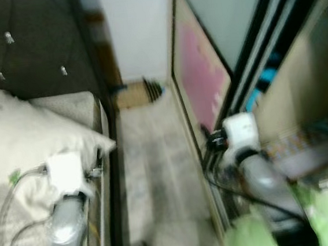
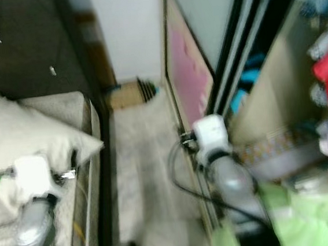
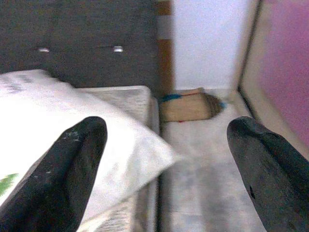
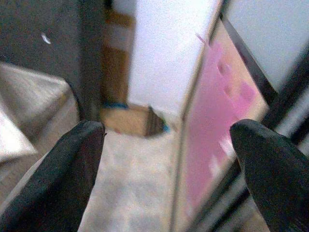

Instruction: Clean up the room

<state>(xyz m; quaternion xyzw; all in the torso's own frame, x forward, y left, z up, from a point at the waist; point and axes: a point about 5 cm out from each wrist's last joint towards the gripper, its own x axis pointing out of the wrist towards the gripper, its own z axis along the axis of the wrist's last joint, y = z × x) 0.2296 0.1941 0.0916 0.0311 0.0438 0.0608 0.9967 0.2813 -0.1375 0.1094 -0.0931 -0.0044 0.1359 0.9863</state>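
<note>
Pillow [image 1: 19, 128], white and rumpled, lies on the bed [image 1: 84, 107].

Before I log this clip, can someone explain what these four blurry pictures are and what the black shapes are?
A walking humanoid robot films itself. Two pictures come from cameras on its head, looking down a floor strip between a bed with a pillow and a wardrobe. The silver left arm and right arm reach forward. The other two come from wrist cameras: the black shapes are the left tool and right tool, each with fingers spread and holding nothing. A brown object lies by the far wall.
</note>
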